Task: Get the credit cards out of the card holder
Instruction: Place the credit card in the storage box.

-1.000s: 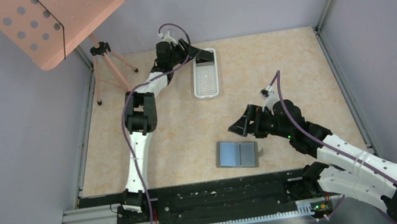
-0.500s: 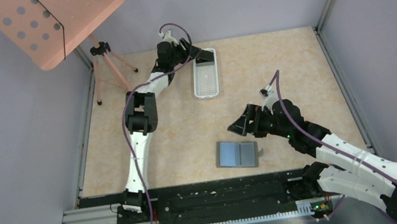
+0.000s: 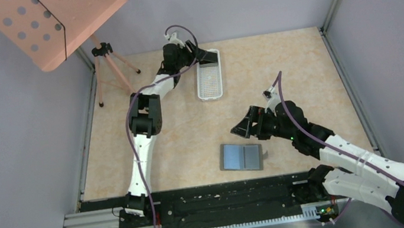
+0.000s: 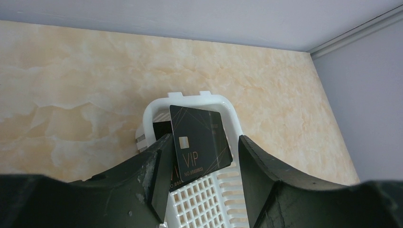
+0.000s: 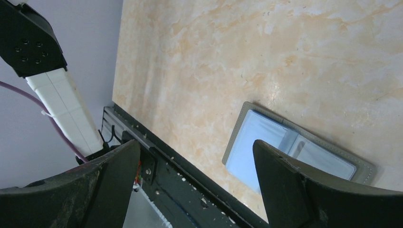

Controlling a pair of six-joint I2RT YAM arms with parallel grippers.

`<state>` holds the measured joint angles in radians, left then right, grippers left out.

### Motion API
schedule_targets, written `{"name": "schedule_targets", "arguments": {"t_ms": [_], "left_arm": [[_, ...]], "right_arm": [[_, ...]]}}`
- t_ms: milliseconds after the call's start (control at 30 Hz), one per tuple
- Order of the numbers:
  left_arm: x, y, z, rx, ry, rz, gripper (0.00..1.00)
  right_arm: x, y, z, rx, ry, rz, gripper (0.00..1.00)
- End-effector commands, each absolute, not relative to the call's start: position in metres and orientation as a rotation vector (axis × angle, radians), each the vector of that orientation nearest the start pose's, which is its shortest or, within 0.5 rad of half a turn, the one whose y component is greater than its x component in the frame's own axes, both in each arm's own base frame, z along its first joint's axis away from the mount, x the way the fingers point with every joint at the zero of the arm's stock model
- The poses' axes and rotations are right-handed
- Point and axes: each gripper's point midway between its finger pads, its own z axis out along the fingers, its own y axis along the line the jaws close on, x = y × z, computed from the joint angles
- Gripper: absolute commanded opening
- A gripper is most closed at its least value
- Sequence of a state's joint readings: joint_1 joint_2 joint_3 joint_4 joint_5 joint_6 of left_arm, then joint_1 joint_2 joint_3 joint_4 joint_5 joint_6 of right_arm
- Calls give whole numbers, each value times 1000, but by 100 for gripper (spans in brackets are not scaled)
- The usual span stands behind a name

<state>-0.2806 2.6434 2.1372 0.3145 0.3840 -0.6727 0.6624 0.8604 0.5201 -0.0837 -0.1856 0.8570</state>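
The grey card holder (image 3: 241, 157) lies open and flat near the table's front edge, its blue-grey pockets facing up; it also shows in the right wrist view (image 5: 290, 147). My right gripper (image 3: 241, 127) (image 5: 196, 145) is open and empty, hovering just behind and above it. My left gripper (image 3: 201, 55) (image 4: 204, 142) is open over the far end of a white perforated basket (image 3: 209, 83). A black card marked VIP (image 4: 202, 137) lies there between the fingers, leaning on the basket rim (image 4: 190, 97), with a second black card under it. No red or pale card shows.
A pink perforated stand (image 3: 55, 21) on a tripod (image 3: 106, 62) stands at the back left. Grey walls enclose the table on three sides. A black rail (image 3: 223, 197) runs along the front edge.
My left wrist has shifted slightly to the right over the basket's far end. The right arm and the card holder have barely moved.
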Motion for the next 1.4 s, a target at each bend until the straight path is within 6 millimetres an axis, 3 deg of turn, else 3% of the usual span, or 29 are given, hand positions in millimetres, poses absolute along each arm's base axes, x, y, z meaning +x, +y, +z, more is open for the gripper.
{"name": "schedule_targets", "arguments": {"t_ms": [0, 200, 500, 700, 1000, 1367], "left_arm": [[663, -280, 160, -12, 1733, -975, 58], [662, -275, 170, 30, 1727, -916, 67], [662, -270, 192, 36, 1701, -877, 68], [643, -271, 212, 44, 1759, -908, 68], [553, -282, 226, 110, 1961, -984, 64], [390, -256, 218, 217, 2180, -1008, 59]], "right_arm": [[212, 244, 193, 59, 2093, 1152, 88], [213, 245, 191, 57, 2100, 1149, 88], [210, 242, 191, 62, 2110, 1140, 88], [211, 234, 178, 127, 2189, 1071, 86], [206, 225, 159, 140, 2305, 968, 83], [182, 209, 150, 182, 2324, 978, 80]]}}
